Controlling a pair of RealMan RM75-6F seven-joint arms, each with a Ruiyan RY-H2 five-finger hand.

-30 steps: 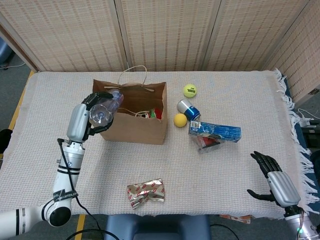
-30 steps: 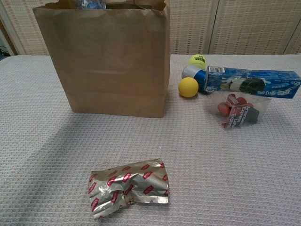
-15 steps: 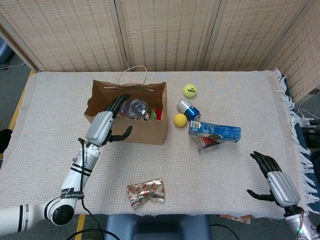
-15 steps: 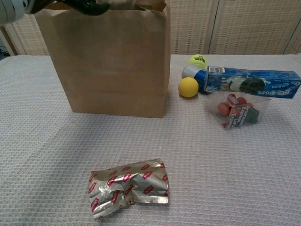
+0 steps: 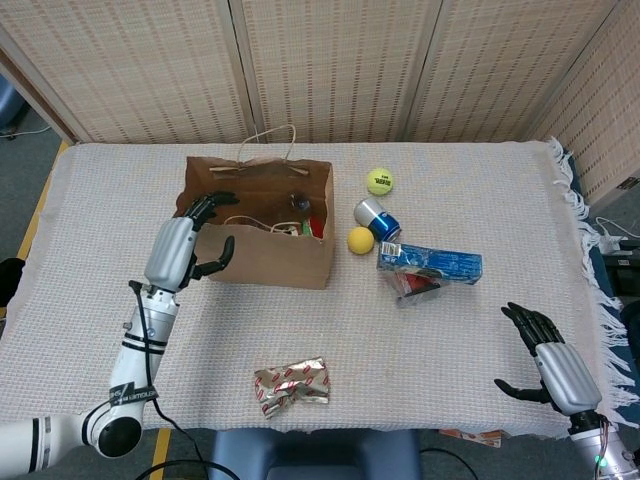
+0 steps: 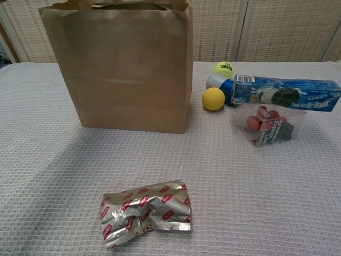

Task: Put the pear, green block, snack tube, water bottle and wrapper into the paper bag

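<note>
Standing upright on the woven, waffle-textured cloth of the surface (image 6: 277, 192) is the paper bag (image 6: 128, 69), a matte brown kraft box shape with a slightly torn rim and thin twine handles drooping over its far edge. From the head view its open mouth shows a jumble of contents, red and green bits among them, too small to name; the pear, green block, snack tube and water bottle cannot be picked out there or anywhere on the cloth.

The wrapper (image 6: 145, 212) lies flat toward six o'clock of the bag, well apart from it: crinkled silver foil printed with small red marks, creased and partly folded.

The left hand (image 5: 190, 240) hovers just beside the bag's nine-o'clock wall, grey shell and black fingers (image 5: 205, 205) spread, holding nothing. The right hand (image 5: 548, 362) sits near the surface's edge at about four o'clock, well apart from everything, likewise released with fingers splayed.

Toward three o'clock of the bag lies a cluster: a fuzzy tennis ball (image 6: 224, 68), a smooth yellow ball (image 6: 213, 98), a metal can (image 6: 217, 81) on its side, a long blue printed carton (image 6: 287, 92) touching the can, and beneath the carton a clear plastic tub (image 6: 272, 125) holding red rounded pieces.
</note>
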